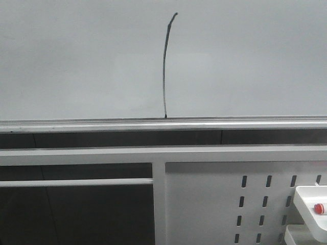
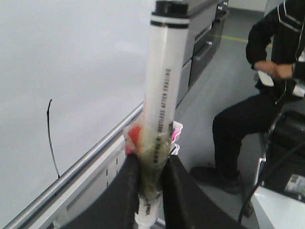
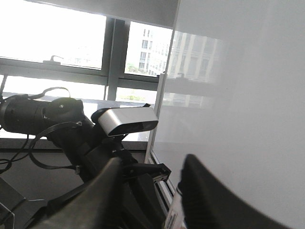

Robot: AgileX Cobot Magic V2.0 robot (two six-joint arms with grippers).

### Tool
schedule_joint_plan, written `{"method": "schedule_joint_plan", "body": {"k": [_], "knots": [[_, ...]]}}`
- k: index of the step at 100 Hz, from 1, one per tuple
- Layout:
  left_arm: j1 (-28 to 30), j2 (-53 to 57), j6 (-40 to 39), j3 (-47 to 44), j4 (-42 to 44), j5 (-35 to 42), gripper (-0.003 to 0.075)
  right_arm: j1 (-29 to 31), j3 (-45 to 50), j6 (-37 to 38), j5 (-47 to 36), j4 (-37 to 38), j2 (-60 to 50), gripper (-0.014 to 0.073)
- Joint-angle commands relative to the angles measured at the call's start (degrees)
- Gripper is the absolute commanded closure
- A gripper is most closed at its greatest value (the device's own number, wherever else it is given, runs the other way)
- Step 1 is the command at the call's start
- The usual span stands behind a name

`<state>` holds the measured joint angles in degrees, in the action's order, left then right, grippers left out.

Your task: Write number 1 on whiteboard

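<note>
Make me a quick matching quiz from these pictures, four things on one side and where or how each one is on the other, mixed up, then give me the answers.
Things:
1. marker
2. number 1
3. seated person
4. red-capped marker

Place or state:
A. drawn on the whiteboard, reaching down to its silver rail
B. on a white box at the lower right of the front view
C. clamped upright between the left gripper fingers
D. on a chair beside the board, dressed in black

Pairs: 1-C, 2-A, 3-D, 4-B
</note>
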<state>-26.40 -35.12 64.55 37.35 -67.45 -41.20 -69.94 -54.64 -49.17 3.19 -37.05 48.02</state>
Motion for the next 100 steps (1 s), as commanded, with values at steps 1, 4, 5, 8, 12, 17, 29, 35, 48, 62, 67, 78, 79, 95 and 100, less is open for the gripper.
{"method": "schedule_joint_plan", "body": {"k": [1,4,5,8,12,17,29,35,48,62,67,78,79,95,100], "knots": [[0.1,-0.58,5.38,-0.86,-10.52,6.45,0.074,2.5,-0.13,-0.29,0.37,1.1,-3.21,0.0636],[0.1,-0.58,7.26,-1.74,-13.36,7.84,0.074,3.49,0.78,-0.29,1.16,1.34,-4.18,0.0667],[0.1,-0.68,8.15,-2.13,-13.9,8.62,0.074,3.74,1.31,-0.29,1.54,1.34,-4.66,0.0662],[0.1,-0.78,9.64,-2.93,-15.85,10.39,0.074,5.08,2.52,-0.29,1.89,1.34,-5.65,0.0655],[0.1,-0.99,11.3,-3.95,-18.59,13.32,0.074,6.44,4.26,-0.29,1.98,1.34,-7.23,0.065],[0.1,-1.78,12.69,-4.76,-20.74,16.59,0.074,8.81,7.37,-0.29,1.87,1.23,-9.14,0.065],[0.1,-4.43,13.37,-5.05,-21.34,22.51,0.074,14.84,14.04,-0.2,1.64,-0.28,-13.43,0.065],[0.1,-6.09,13.77,-5.05,-22.29,24.52,0.074,17.83,16.98,-0.19,1.35,-1.87,-15.19,0.065],[-1.13,-9.43,18.43,-5.05,-26.31,27.8,0.074,23.46,22.29,-0.19,1.62,-2.12,-18.25,0.0651],[-7.18,-12.04,25.54,-5.05,-32.18,31.58,0.074,25.76,25.49,-0.3,2.18,-1.89,-20.06,0.0651],[-10.42,-12.96,28.05,-5.05,-35.23,34.33,0.0741,26.03,26.26,-0.28,2.18,-1.77,-20.3,0.0651],[-18.05,-15.19,30.98,-4.55,-37.18,42.75,0.074,25.99,27.22,-0.28,2.32,-1.26,-20.4,0.0651],[-19.03,-15.35,30.98,-4.42,-36.94,43.26,0.074,25.99,27.32,-0.28,2.32,-1.26,-20.4,0.0651],[-28.96,-18.34,30.27,-1.13,-30.01,55.7,0.074,25.99,27.83,-0.28,2.19,-1.03,-20.4,0.0651],[-31.1,-19.28,26.58,0.03,-25.76,59.93,0.074,25.99,27.83,-0.28,2.19,-0.93,-20.4,0.0651]]}}
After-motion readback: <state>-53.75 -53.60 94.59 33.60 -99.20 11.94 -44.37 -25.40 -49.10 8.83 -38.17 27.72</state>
